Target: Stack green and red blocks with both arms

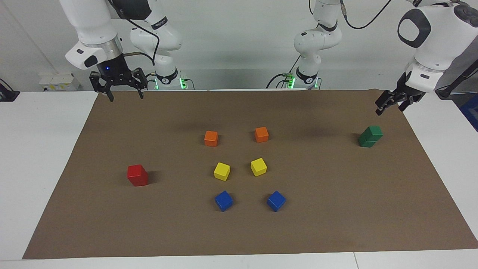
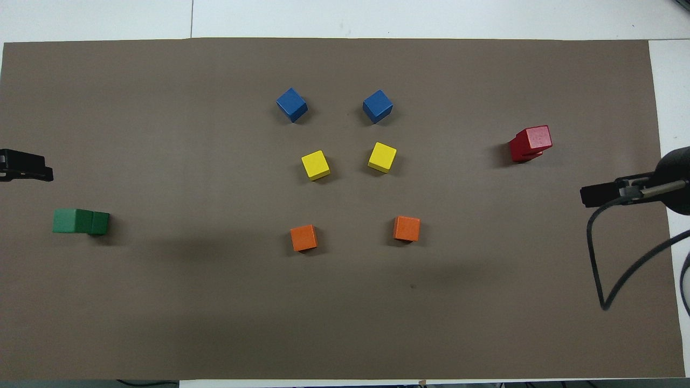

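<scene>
Green blocks (image 1: 370, 136) are stacked two high twd the left arm's end of the brown mat (image 1: 317, 231); red blocks (image 1: 137, 175) are stacked likewise twd the right arm's end, farther from the robots than the green pair. Between the stacks, orange (image 1: 211, 138), yellow (image 1: 222, 171) & blue cubes (image 1: 223, 200) are laid in pairs. Left gripper (image 1: 391, 104) is held up over the mat edge nr the green stack; jaws spread. Right gripper (image 1: 123, 94) is held high over its end of the mat, jaws spread, nothing gripped.
</scene>
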{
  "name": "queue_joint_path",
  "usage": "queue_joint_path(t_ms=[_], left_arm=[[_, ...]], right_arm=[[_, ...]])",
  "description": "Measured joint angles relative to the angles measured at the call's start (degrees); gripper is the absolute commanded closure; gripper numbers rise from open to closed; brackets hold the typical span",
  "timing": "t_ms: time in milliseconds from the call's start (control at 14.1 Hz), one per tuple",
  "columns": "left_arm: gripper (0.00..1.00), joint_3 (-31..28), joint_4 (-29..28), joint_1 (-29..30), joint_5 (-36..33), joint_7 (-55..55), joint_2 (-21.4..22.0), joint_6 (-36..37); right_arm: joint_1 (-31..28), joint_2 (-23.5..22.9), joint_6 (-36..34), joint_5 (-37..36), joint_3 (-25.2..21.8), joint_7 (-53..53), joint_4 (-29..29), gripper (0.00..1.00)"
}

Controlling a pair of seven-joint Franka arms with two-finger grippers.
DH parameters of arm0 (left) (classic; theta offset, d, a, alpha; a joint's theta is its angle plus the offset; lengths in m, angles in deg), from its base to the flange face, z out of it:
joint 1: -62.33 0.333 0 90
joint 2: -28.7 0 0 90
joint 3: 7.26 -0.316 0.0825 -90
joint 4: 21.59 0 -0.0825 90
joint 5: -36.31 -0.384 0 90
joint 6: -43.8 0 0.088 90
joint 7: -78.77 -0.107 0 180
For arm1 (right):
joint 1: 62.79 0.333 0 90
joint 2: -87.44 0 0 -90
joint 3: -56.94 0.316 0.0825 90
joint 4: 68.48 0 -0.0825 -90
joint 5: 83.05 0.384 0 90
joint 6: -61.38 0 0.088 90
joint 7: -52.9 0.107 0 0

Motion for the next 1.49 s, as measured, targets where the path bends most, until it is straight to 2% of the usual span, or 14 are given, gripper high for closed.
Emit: queue_joint_path(t_ms=[283, 424, 566, 778, 1273, 1486], left_arm=[[0.00, 0.09, 4.66, -1.49, 0.00, 0.69, -0.22, 6.34], [0.00, 0.10, 8.22, -1.64, 0.03, 0.69, -0.78, 12.97], [0.00, 0.07, 10.46, -2.11, 0.09, 0.69, -1.21, 16.66], [0.00, 0.06, 10.86, -3.46, 0.43, 0.73, -1.83, 17.50], [0.00, -0.31, 11.04, -4.45, 1.29, 0.79, -2.25, 17.61], [0.00, -0.32, 11.33, -4.47, 1.42, 0.79, -2.25, 16.20]], right_arm=[[-0.29, 0.34, -1.39, 0.01, -0.62, 0.00, 1.61, 0.00], [-0.71, -2.03, -2.67, 0.02, -0.92, 0.00, 4.06, 0.00], [-0.76, -4.67, -3.48, 0.02, -1.19, 0.00, 6.48, 0.00], [-0.96, -6.08, -3.48, 0.00, -1.34, 0.00, 7.58, 0.00], [-1.67, -6.07, -4.15, 0.00, -1.65, 0.00, 8.17, 0.00], [2.68, -6.07, -4.57, 0.00, -5.94, 0.00, 8.19, 0.00]])
